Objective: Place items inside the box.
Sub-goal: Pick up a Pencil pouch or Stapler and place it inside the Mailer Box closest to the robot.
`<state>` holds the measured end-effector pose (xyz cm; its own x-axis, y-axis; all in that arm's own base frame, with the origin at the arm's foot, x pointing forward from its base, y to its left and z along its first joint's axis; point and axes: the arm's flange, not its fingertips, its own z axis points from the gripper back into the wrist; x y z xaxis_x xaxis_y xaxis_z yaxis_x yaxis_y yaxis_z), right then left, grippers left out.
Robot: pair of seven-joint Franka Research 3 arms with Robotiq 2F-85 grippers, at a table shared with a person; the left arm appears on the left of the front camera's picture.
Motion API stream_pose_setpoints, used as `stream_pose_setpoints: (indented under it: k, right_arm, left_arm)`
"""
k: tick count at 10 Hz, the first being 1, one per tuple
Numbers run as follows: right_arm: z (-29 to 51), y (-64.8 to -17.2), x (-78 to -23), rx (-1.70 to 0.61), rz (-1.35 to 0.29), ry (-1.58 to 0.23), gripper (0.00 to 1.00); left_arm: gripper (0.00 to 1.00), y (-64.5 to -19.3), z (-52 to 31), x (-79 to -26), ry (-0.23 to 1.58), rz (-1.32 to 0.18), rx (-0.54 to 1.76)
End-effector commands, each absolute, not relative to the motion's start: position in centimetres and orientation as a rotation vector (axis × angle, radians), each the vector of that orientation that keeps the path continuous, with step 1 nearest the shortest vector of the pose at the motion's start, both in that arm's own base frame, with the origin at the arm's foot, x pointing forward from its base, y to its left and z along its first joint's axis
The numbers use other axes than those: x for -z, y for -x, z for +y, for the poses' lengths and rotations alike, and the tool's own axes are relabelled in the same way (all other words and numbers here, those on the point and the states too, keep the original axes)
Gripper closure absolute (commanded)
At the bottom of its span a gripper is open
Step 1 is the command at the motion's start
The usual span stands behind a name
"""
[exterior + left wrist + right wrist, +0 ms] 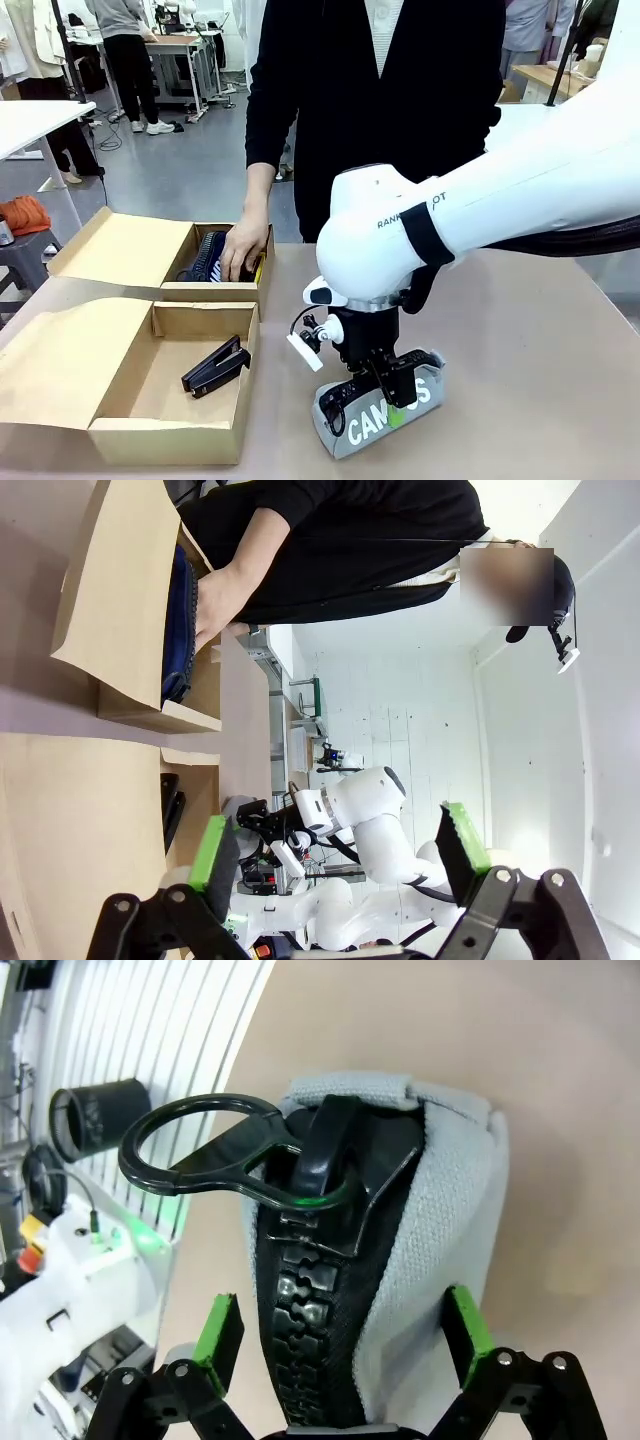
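Observation:
A grey zip pouch (372,420) lettered "CAMPUS" stands on the table near the front edge. My right gripper (385,392) is lowered over it, open, one finger on each side. In the right wrist view the pouch's black zipper (318,1260) with its ring pull runs between the green pads (218,1328). The box (170,432) lies open at front left with a black stapler (215,367) inside. My left gripper (338,852) hangs open in the air, holding nothing.
A similar-sized cardboard box (215,292) stands behind the box. In it a person's hand (245,250) reaches down next to a navy pouch (208,258), beside something yellow (260,266). Bare table stretches to the right of the pouch.

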<state>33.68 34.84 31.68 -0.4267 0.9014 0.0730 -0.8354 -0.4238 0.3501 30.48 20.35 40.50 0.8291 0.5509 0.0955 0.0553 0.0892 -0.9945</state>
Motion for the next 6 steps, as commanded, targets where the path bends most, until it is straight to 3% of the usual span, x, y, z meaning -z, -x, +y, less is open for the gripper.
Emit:
stream_pose_setpoints:
  k: [1, 3, 4, 5, 6]
  right_arm:
    - [34.61, -34.24, -32.79, -1.97, 0.322, -0.248, 0.0]
    - [34.68, -34.66, -32.68, -1.935, 0.336, -0.247, 0.0]
    - [34.8, -34.71, -32.71, -1.935, 0.338, -0.234, 0.6]
    - [34.76, -34.79, -32.74, -1.93, 0.34, -0.233, 0.6]
    - [34.6, -34.77, -32.8, -1.927, 0.336, -0.237, 1.0]
  left_arm:
    - [0.0, -30.29, 20.28, -40.58, 1.457, -0.533, -0.375]
    - [0.0, -30.29, 20.28, -40.58, 1.457, -0.533, -0.375]
    - [0.0, -30.29, 20.28, -40.58, 1.457, -0.533, -0.375]
    - [0.0, -30.29, 20.28, -40.58, 1.457, -0.533, -0.375]
    - [0.0, -30.29, 20.28, -40.58, 1.457, -0.533, -0.375]
